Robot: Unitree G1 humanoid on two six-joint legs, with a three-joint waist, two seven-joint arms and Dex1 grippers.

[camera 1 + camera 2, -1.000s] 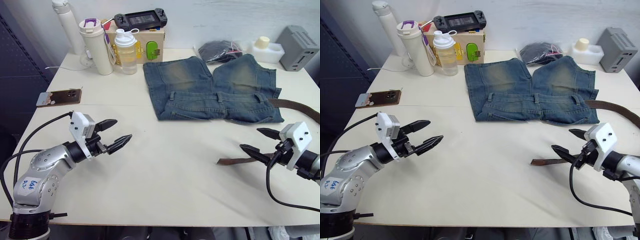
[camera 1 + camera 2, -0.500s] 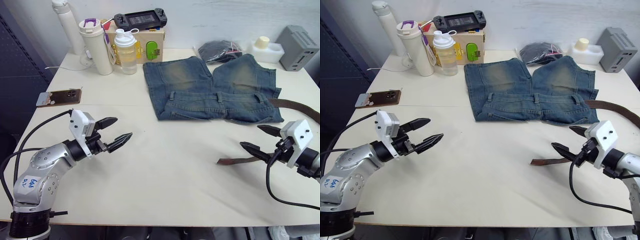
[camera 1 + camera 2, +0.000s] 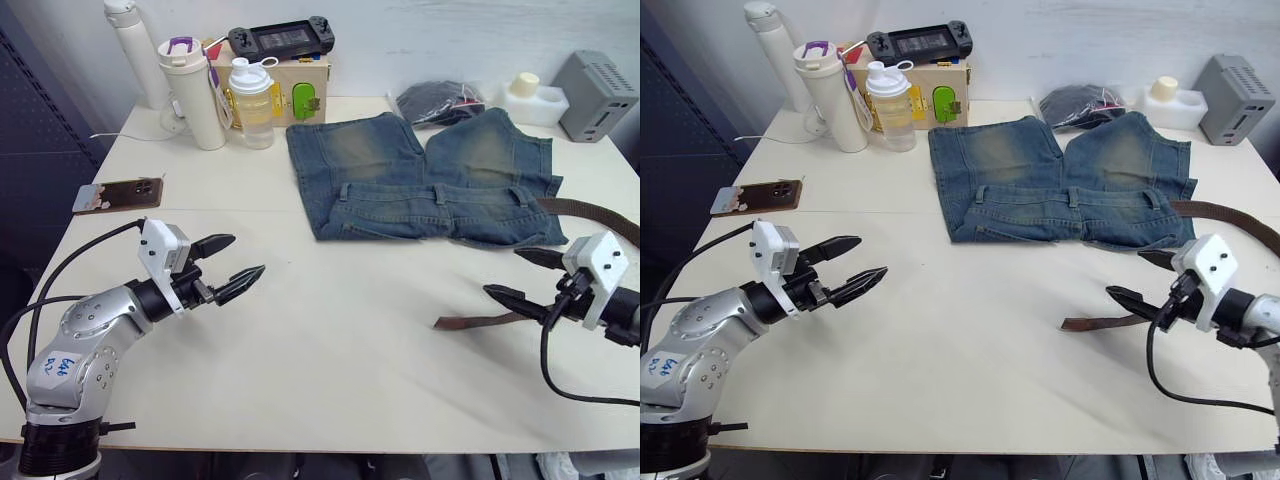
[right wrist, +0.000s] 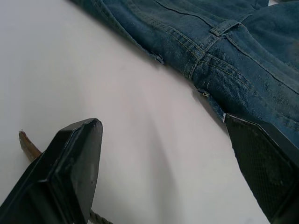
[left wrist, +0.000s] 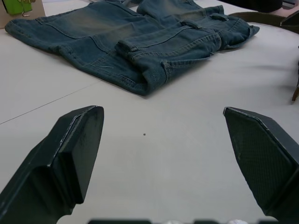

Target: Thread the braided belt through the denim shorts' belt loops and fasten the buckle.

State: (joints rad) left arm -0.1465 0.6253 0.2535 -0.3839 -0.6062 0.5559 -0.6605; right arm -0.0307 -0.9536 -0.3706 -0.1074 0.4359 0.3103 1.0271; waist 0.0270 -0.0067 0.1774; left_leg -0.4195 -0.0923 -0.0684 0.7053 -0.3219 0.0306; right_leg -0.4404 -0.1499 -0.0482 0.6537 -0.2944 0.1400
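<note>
The denim shorts [image 3: 430,175] lie flat at the back middle of the table, waistband toward me, with belt loops [image 3: 439,194] along it. The braided belt [image 3: 590,213] runs from the shorts' right end toward the table's right edge, and its plain tip [image 3: 470,322] lies on the table in front. The buckle is out of view. My right gripper [image 3: 526,278] is open just right of that tip, holding nothing. My left gripper [image 3: 228,264] is open over bare table at the front left, far from the shorts.
At the back stand a white bottle [image 3: 192,92], a clear shaker bottle [image 3: 252,102], a wooden box [image 3: 295,88] with a game controller on top, a dark bundle in plastic [image 3: 440,101], a white container [image 3: 534,100] and a grey box [image 3: 597,95]. A phone [image 3: 118,194] lies at left.
My right gripper has barely moved. The left arm has not moved.
</note>
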